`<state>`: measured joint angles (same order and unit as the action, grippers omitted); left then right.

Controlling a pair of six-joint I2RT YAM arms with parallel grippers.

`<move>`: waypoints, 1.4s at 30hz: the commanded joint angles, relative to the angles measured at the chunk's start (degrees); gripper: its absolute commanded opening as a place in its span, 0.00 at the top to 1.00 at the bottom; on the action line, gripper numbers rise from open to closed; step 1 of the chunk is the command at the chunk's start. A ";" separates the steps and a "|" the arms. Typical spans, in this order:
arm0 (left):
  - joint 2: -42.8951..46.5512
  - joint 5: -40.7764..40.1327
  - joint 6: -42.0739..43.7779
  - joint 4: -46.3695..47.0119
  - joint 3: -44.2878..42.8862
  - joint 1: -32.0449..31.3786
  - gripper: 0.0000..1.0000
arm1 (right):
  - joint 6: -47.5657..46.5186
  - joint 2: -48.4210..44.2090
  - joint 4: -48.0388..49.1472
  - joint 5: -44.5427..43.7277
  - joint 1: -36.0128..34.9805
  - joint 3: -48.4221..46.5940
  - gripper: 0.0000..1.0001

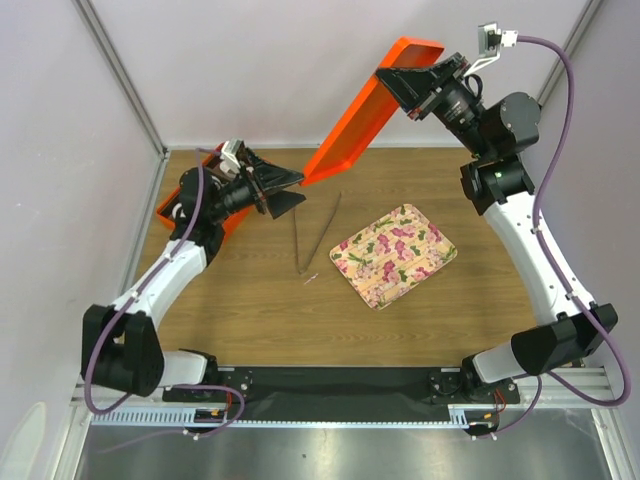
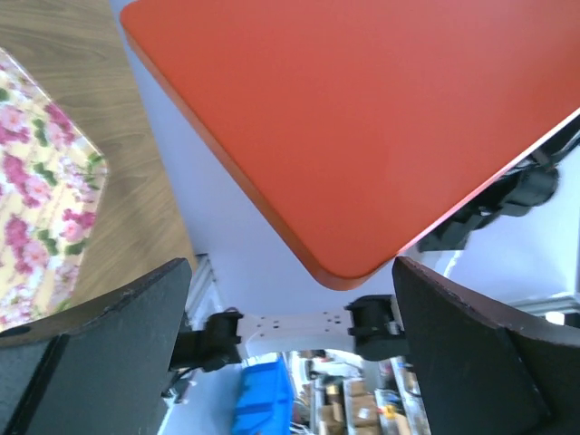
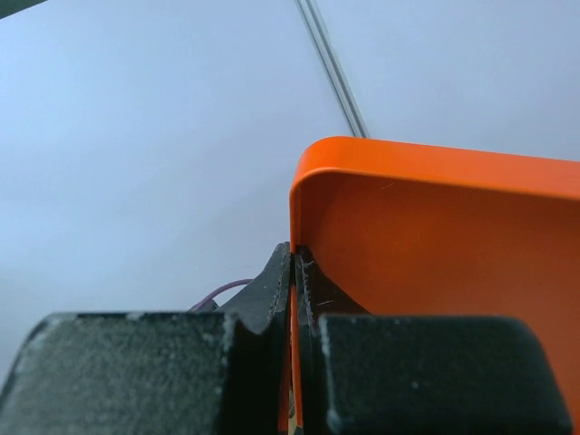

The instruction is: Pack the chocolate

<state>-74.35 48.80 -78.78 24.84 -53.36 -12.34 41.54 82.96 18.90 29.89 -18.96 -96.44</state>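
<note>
No chocolate shows in any view. My right gripper (image 1: 402, 76) is shut on the rim of an orange lid (image 1: 358, 118) and holds it tilted high above the back of the table. In the right wrist view its jaws (image 3: 294, 258) pinch the lid's thin edge (image 3: 435, 245). My left gripper (image 1: 293, 192) is open and empty, just below the lid's lower corner. In the left wrist view the lid (image 2: 362, 118) fills the top, and its rounded corner hangs between and beyond my open left gripper (image 2: 292, 272).
An orange box (image 1: 228, 224) lies at the back left under my left arm. Metal tongs (image 1: 315, 236) lie mid-table. The pink-flowered tray (image 1: 393, 255) lies right of them and shows in the left wrist view (image 2: 36, 199). Walls enclose the table.
</note>
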 commanded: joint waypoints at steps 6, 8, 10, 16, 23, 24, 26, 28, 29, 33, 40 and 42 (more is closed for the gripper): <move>-8.35 1.39 -33.14 41.31 6.77 0.30 0.00 | 1.09 -2.45 13.53 0.61 -0.29 3.63 1.00; -11.07 0.34 -36.95 49.32 7.74 0.03 0.00 | 1.26 -2.45 15.20 0.87 -0.20 4.60 1.00; -12.83 -0.89 -42.58 54.94 8.19 -0.49 0.00 | 1.09 -2.54 16.96 1.05 -0.20 5.65 1.00; -17.32 -3.18 -47.16 60.84 5.55 -3.30 0.00 | 1.61 -2.27 21.35 1.40 -0.29 8.28 1.00; -21.98 -7.83 -53.22 69.28 3.35 -5.24 0.00 | -0.49 -5.17 23.91 3.24 -0.46 14.69 1.00; -22.16 -8.53 -53.84 69.90 3.61 -5.15 0.03 | -0.84 -6.22 24.08 3.68 -0.46 16.71 1.00; -23.12 -9.94 -54.37 72.18 3.44 -5.15 0.10 | -1.11 -7.10 25.22 4.91 -0.46 18.91 1.00; -24.08 -10.38 -54.81 73.94 2.48 -5.15 0.29 | -1.28 -8.77 25.67 5.62 -0.03 22.17 1.00; -24.00 -10.13 -54.46 73.95 2.21 -5.15 0.35 | -1.55 -9.39 25.58 5.62 0.50 23.05 1.00; -23.39 -8.72 -52.09 73.07 0.46 -4.98 0.58 | -2.86 -11.85 21.20 7.11 3.14 27.53 1.00; -22.25 -5.47 -46.12 68.51 -4.37 -4.63 0.78 | -4.88 -17.74 14.79 6.68 10.08 37.11 0.98; -20.94 -5.29 -42.43 65.10 -5.35 -4.54 0.80 | -6.81 -19.32 9.96 5.54 10.87 38.52 0.87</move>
<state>-98.94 39.62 -116.53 69.73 -54.22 -15.53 39.83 64.12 38.35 34.85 -8.75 -60.16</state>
